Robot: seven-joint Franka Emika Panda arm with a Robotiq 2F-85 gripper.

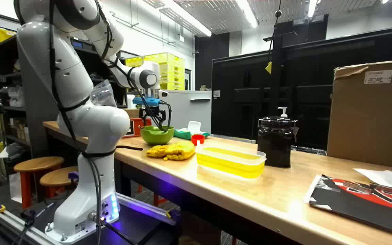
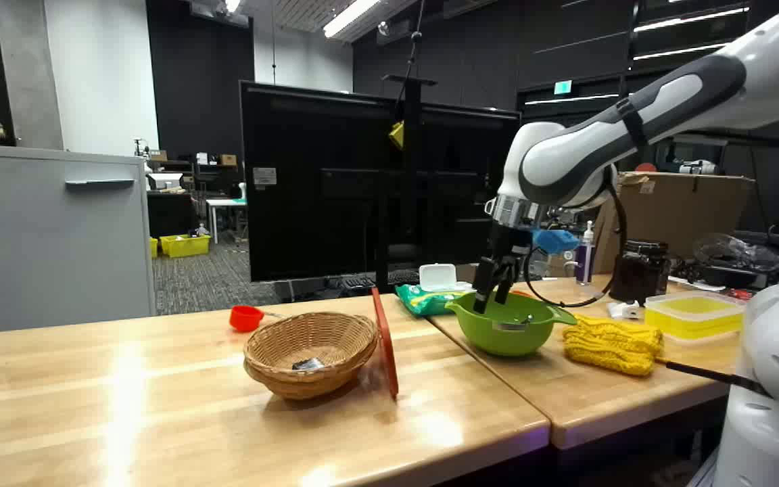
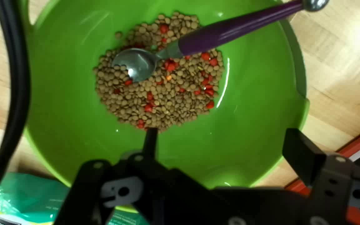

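Nearest our wrist camera is the gripper [image 3: 222, 134], its fingers spread wide and holding nothing, with only the bowl [image 3: 255, 78] showing through the gap. It points down at the bowl's mouth; whether either fingertip touches the rim, we cannot tell. We take the step in hand to be positioning over the bowl, with nothing picked up. The next move, as we judge it, calls for keeping the fingers off the rim and, for any hold on the spoon [image 3: 220, 34], shifting across, since its purple handle lies outside the gap.

In the bowl we see brown lentils [image 3: 167, 93] mixed with red bits [image 3: 170, 65]. The spoon's head rests on them, and its handle reaches out over the rim. Near the bowl lie a green packet [image 3: 27, 193], a yellow cloth [image 2: 612, 343] and a red cup [image 1: 197, 139]. Farther out we find a wicker basket [image 2: 301, 385] with a small dark thing [image 2: 308, 364] in it, a see-through tub [image 1: 230, 166] showing yellow, and a dark jar [image 1: 275, 149] whose contents we cannot make out.
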